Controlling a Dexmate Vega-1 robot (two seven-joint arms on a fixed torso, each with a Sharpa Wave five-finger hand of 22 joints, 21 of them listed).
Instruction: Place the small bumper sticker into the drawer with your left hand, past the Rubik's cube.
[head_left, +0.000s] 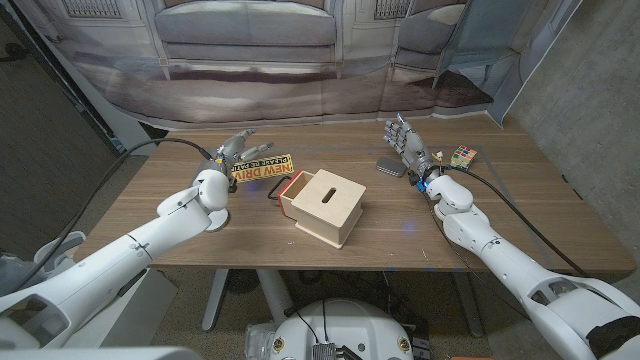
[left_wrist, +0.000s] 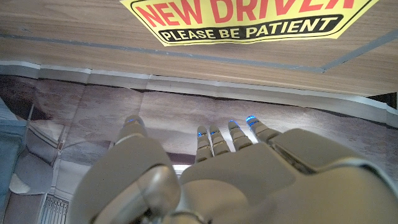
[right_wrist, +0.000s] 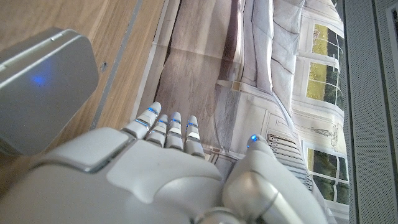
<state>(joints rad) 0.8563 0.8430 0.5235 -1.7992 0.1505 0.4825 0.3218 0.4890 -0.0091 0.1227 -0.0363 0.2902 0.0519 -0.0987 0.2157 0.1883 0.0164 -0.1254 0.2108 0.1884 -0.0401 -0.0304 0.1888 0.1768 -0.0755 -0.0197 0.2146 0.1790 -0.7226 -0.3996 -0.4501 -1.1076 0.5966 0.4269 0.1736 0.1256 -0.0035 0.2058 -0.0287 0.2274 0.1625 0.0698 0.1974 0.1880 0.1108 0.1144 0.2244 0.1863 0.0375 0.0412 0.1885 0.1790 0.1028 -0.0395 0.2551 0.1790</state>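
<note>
Wooden desk (head_left: 200, 235) with pale wood drawer box (head_left: 328, 206), drawer pulled out, contents not discernible.
Yellow bumper sticker (head_left: 263, 169), red "NEW DRIVER" over black band "PLEASE BE PATIENT", lies flat left of the box beside the left hand (head_left: 235, 153); fingers (left_wrist: 211, 140) spread, holding nothing. Right hand (head_left: 404, 142) spread, holding nothing, by grey tin (head_left: 388, 166). Rubik's cube (head_left: 462, 156) far right.

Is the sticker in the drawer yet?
No. The sticker lies on the table beside the left hand, outside the drawer.
</note>
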